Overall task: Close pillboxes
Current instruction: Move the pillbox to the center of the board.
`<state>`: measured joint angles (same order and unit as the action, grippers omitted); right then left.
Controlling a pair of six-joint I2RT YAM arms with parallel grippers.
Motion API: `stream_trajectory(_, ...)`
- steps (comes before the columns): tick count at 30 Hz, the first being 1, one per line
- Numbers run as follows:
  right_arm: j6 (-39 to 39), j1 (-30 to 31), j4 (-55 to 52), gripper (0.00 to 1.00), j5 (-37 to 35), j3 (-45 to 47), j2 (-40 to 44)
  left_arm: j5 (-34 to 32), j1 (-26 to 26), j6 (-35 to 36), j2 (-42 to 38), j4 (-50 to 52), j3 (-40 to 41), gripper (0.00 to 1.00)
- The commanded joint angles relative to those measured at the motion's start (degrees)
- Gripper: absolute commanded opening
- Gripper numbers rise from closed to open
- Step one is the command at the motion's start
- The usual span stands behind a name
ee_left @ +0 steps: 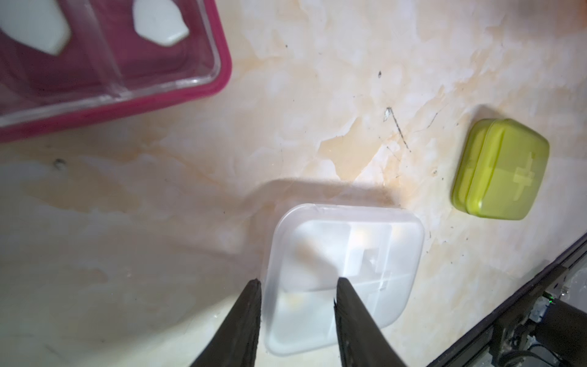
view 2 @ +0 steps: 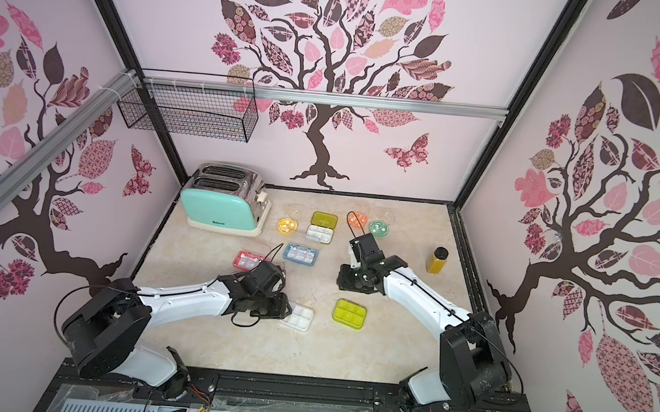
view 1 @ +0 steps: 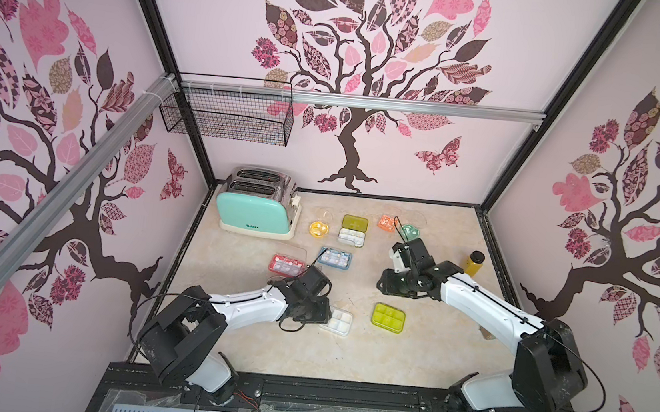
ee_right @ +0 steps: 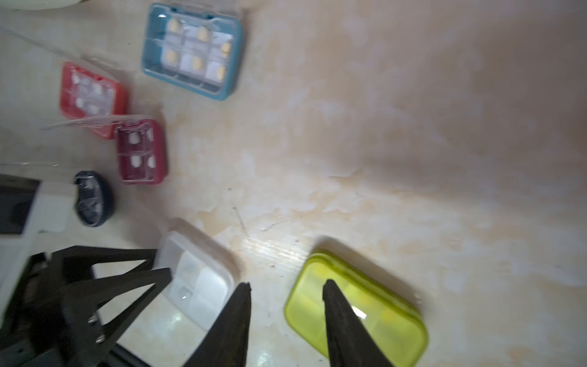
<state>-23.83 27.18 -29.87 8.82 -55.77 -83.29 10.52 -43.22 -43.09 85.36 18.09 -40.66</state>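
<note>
My left gripper (ee_left: 297, 286) is open and low over a white square pillbox (ee_left: 343, 276) whose frosted lid lies down. One finger stands beside the box's edge and the other over its lid. My right gripper (ee_right: 286, 284) is open above the table, between that white pillbox (ee_right: 197, 276) and a shut yellow-green pillbox (ee_right: 374, 305). Pink (view 1: 286, 264), blue (view 1: 334, 257), yellow round (view 1: 319, 227), orange (view 1: 387, 222) and mint (view 1: 410, 232) pillboxes lie further back with lids raised. Maroon (ee_right: 141, 152) and navy (ee_right: 93, 198) pillboxes show in the right wrist view.
A mint toaster (view 1: 256, 212) stands at the back left. An amber bottle with a black cap (view 1: 472, 263) stands at the right. A white box with an olive lid (view 1: 353, 230) lies open mid-back. A wire basket (view 1: 229, 115) hangs on the wall.
</note>
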Motion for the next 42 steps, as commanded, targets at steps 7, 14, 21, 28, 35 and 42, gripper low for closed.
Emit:
stream_trajectory(7, 6.4, -1.2, -4.5, 0.42, -4.6, -0.9, -6.4, -0.8, -2.7, -6.8, -0.1, -2.8, 1.9, 0.37)
stream_trajectory(14, 8.1, -1.2, -3.3, 0.37, -2.1, -0.7, -10.3, -0.2, -4.2, -10.2, -1.1, -5.6, 3.3, 0.37)
stream_trajectory(21, 8.3, -1.2, -1.7, 0.36, 4.0, 2.2, -9.2, -1.5, -6.2, -11.8, -1.7, -8.2, 4.4, 0.35)
stream_trajectory(28, 9.7, -1.1, -1.8, 0.36, 7.4, 4.3, -8.4, -1.4, -6.8, -12.3, -0.5, -8.8, 4.0, 0.35)
stream_trajectory(35, 12.0, -0.1, -1.9, 0.36, 9.5, 5.7, -6.3, -1.3, -7.2, -11.8, 0.4, -8.6, 3.3, 0.35)
stream_trajectory(42, 13.2, 2.3, -1.0, 0.37, 11.0, 5.5, -6.5, -0.8, -7.6, -10.8, 2.3, -8.5, 1.7, 0.35)
